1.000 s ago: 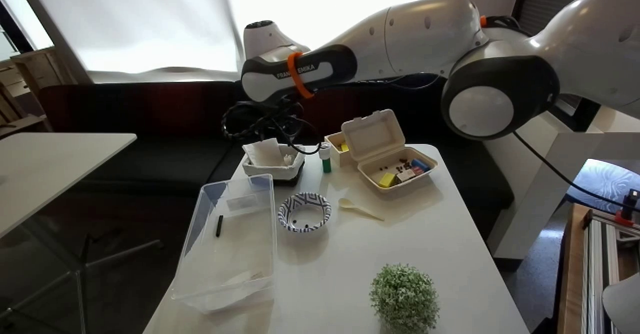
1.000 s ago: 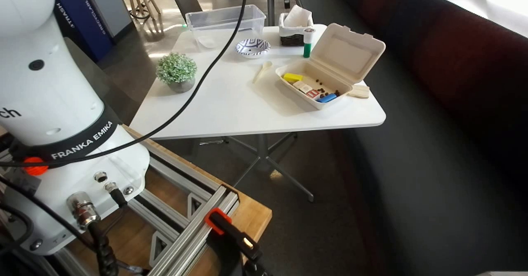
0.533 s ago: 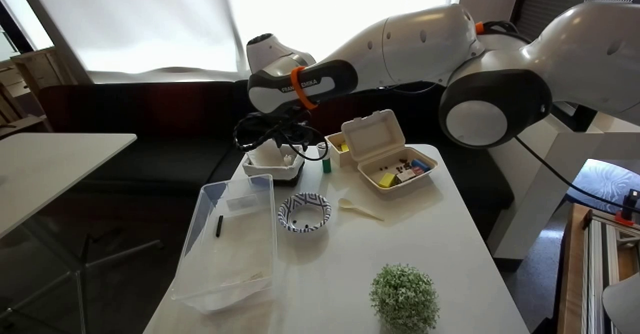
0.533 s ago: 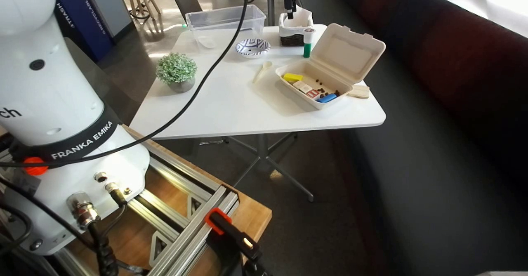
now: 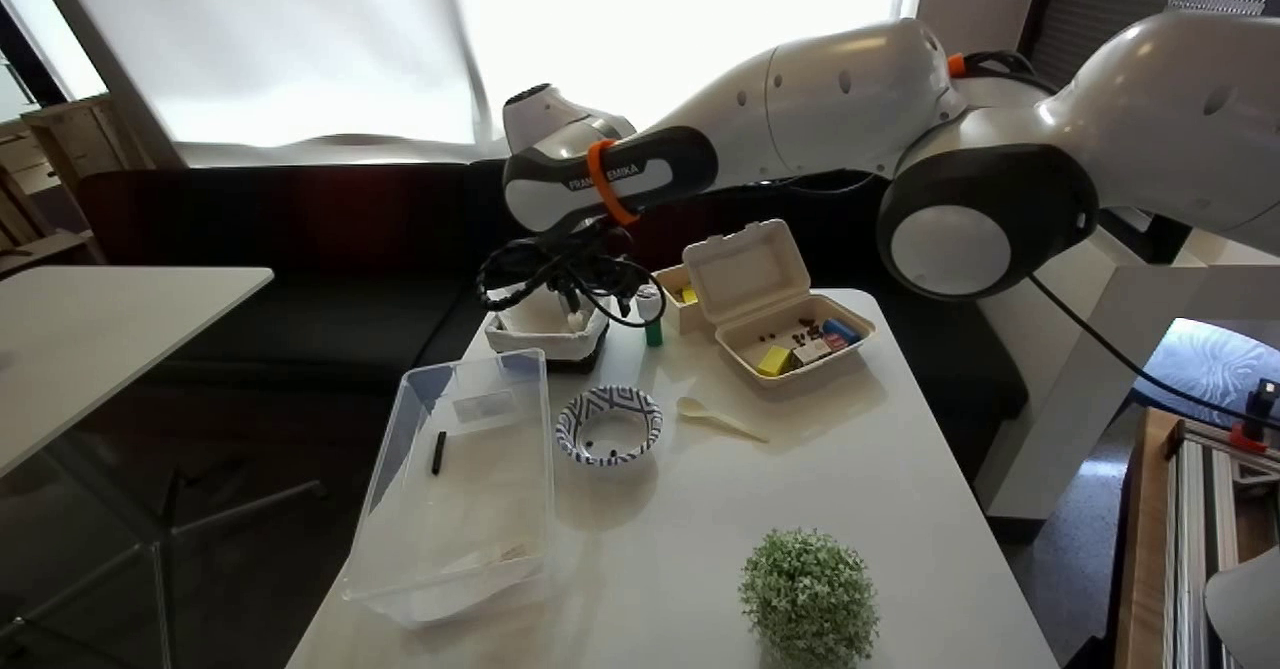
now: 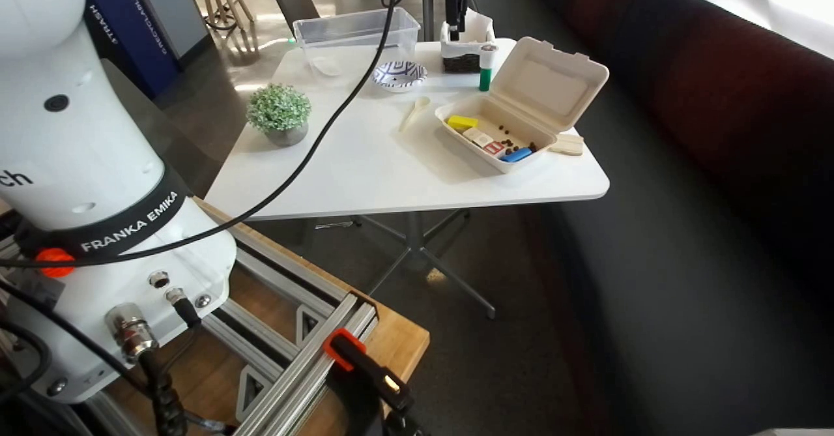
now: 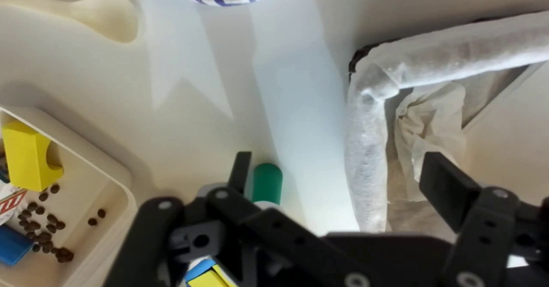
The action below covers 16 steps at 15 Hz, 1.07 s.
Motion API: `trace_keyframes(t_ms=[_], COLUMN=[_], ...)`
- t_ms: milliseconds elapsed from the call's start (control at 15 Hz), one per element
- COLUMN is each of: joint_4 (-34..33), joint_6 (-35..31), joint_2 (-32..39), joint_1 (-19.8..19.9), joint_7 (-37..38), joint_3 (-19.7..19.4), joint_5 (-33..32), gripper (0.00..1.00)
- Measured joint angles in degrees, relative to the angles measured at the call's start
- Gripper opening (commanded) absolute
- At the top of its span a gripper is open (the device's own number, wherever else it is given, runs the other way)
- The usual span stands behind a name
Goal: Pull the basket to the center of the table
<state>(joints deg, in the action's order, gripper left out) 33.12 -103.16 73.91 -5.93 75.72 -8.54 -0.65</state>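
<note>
Basket and gripper show together in the wrist view, with the basket on the right. The two black fingers are spread wide and hold nothing. One finger is over the basket's inside, the other is just beside a green tube, and a basket wall shows between them. In an exterior view, the basket sits at the far left corner of the white table, behind a big clear bin. In an exterior view, the gripper hangs down at the basket, too small to tell if they touch.
</note>
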Motion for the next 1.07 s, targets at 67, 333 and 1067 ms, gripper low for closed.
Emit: trace_keyframes(t_ms=[67,333,1067], joint_4=[0.0,0.0,-1.2], joint_6=[0.2,1.0,9.9], joint_2=[0.1,0.9,1.1], joint_1=[0.2,0.9,1.6], joint_7=[0.0,-0.1,-0.4], joint_3=[0.5,1.9,2.0], joint_5=[0.4,1.3,1.3], gripper=[1.00,1.00,1.00])
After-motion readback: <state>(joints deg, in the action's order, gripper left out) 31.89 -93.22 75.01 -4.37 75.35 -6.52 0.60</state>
